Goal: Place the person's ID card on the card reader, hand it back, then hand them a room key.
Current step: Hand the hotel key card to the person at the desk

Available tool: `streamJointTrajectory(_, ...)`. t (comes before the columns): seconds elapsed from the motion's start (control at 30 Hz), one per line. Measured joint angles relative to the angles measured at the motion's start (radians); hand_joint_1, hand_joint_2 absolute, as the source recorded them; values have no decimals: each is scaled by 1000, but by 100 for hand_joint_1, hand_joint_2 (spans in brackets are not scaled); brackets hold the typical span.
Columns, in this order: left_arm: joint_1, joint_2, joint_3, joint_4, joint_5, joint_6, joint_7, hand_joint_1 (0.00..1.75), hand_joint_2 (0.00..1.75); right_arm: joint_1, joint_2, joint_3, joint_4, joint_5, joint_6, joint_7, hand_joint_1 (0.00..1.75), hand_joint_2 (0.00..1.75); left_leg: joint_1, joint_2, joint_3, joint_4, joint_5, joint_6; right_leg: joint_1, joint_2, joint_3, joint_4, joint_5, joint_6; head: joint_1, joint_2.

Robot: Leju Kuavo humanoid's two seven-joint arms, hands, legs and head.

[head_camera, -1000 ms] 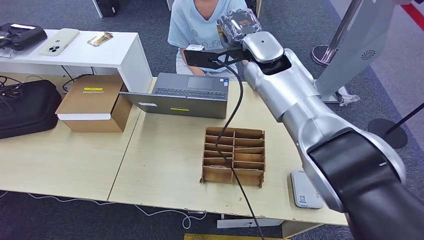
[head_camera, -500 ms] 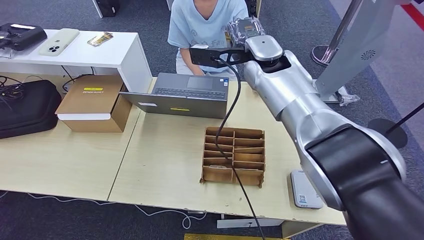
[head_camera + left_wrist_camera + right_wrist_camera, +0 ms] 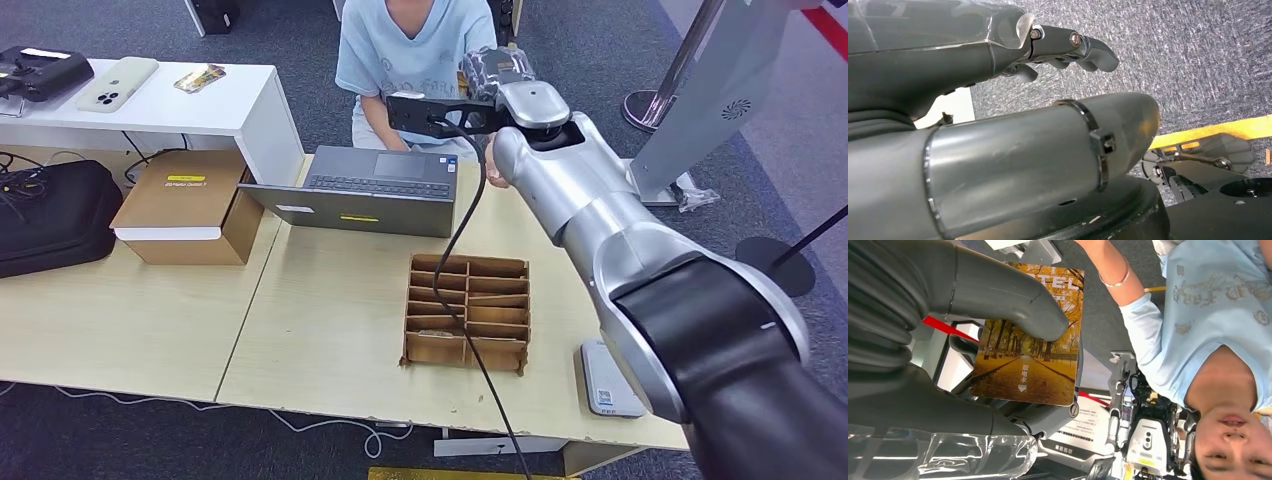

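Room key (image 3: 1028, 355) pinched in right robot hand (image 3: 492, 72) beyond the laptop's (image 3: 372, 190) far edge, near the person (image 3: 410, 55).

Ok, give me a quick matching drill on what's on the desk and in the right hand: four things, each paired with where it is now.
Things:
1. room key card
2. card reader
3. laptop
4. cardboard divider tray

Places:
A. desk's near right edge, beside the divider tray
B. mid-desk, between laptop and near edge
C. held by the right hand, extended toward the person
D. far side of the desk, lid standing open

Pairs: 1-C, 2-A, 3-D, 4-B
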Motion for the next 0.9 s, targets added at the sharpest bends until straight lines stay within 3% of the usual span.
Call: streamJointTrajectory(0.9,0,-3,-5,0,-15,-4,0,0,0,17,-6,-7,1,19,-10,-11,175,175,0,0,0,0,0,0,0,0,0,0,0,0,0,0)
